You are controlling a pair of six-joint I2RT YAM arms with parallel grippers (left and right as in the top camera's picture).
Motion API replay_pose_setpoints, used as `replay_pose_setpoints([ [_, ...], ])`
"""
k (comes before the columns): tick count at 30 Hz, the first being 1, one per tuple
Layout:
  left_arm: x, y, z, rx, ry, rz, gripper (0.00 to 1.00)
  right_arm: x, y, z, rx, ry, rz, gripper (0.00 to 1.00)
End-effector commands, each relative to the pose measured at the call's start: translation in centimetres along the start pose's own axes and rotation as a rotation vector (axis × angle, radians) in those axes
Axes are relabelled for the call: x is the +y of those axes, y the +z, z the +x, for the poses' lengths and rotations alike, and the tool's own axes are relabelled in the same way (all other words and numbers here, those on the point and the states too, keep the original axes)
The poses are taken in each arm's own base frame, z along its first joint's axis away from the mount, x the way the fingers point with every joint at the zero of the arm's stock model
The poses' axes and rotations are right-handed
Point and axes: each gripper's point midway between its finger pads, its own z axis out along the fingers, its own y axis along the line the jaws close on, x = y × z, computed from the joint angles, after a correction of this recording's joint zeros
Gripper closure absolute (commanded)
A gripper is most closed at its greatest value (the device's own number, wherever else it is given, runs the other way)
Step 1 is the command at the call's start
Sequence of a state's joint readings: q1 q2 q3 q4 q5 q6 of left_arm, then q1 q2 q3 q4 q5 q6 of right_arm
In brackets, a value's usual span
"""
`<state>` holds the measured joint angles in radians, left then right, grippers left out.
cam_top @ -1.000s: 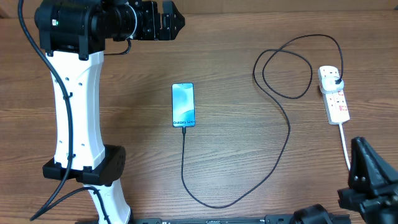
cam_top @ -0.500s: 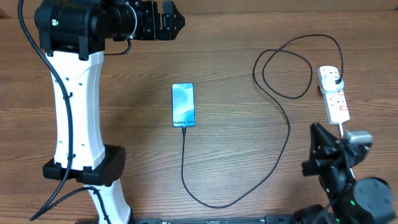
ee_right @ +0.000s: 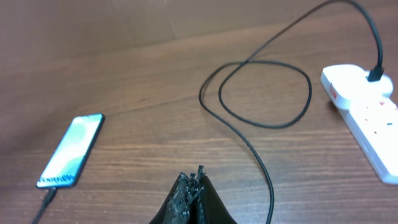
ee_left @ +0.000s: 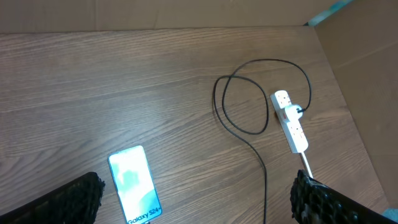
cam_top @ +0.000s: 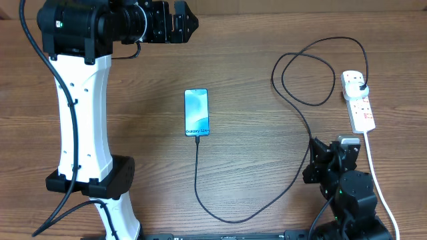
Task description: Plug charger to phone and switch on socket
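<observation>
The phone lies face up mid-table, its teal screen lit. The charger cable meets the phone's bottom edge, curves round the front, loops once and ends in a black plug seated in the white socket at the right. My left gripper hangs open high at the back left, far from everything. In the left wrist view the left gripper has the phone far below its wide, empty fingers. My right gripper is shut and empty beside the cable, below the socket. In the right wrist view the right gripper points between the phone and the socket.
The socket's thick white cord runs toward the table's front right, close by the right arm. The left arm's white column stands at the left. A cardboard wall borders the table's right side.
The right arm has swung in from the front right corner, leftward, its shut gripper now near the cable. The left arm, phone and cable have not moved.
</observation>
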<state>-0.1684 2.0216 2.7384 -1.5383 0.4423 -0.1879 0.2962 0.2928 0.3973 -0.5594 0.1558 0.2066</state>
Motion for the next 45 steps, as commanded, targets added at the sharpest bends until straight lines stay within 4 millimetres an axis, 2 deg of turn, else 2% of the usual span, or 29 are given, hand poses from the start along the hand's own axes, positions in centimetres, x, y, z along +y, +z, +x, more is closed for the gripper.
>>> replay_pose_setpoints([
  [1, -0.2, 0.0, -0.2, -0.005, 0.009, 0.014, 0.01, -0.1, 0.5, 1.2, 0.026, 0.006, -0.001, 0.96],
  [8, -0.2, 0.0, -0.2, -0.005, 0.009, 0.014, 0.00, -0.4, 1.1, 3.0, 0.066, 0.023, 0.007, 0.96],
  [15, -0.2, 0.0, -0.2, -0.005, 0.009, 0.014, 0.01, -0.6, 1.2, 3.7, 0.085, 0.020, 0.011, 0.96],
  [17, -0.2, 0.0, -0.2, -0.005, 0.009, 0.014, 0.00, -0.7, 1.2, 3.7, 0.086, 0.019, 0.015, 0.78],
  [20, -0.2, 0.0, -0.2, -0.005, 0.009, 0.014, 0.00, -0.6, 1.2, 3.7, 0.083, 0.020, 0.014, 0.57],
  [22, -0.2, 0.0, -0.2, -0.005, 0.009, 0.014, 0.01, -0.6, 1.2, 3.7, 0.084, 0.020, 0.014, 0.29],
  [23, -0.2, 0.0, -0.2, -0.005, 0.009, 0.014, 0.00, -0.6, 1.2, 3.7, 0.083, 0.020, 0.014, 0.00],
  [45, -0.2, 0.0, -0.2, -0.005, 0.009, 0.014, 0.00, -0.8, 1.2, 4.3, 0.110, 0.016, 0.022, 0.00],
])
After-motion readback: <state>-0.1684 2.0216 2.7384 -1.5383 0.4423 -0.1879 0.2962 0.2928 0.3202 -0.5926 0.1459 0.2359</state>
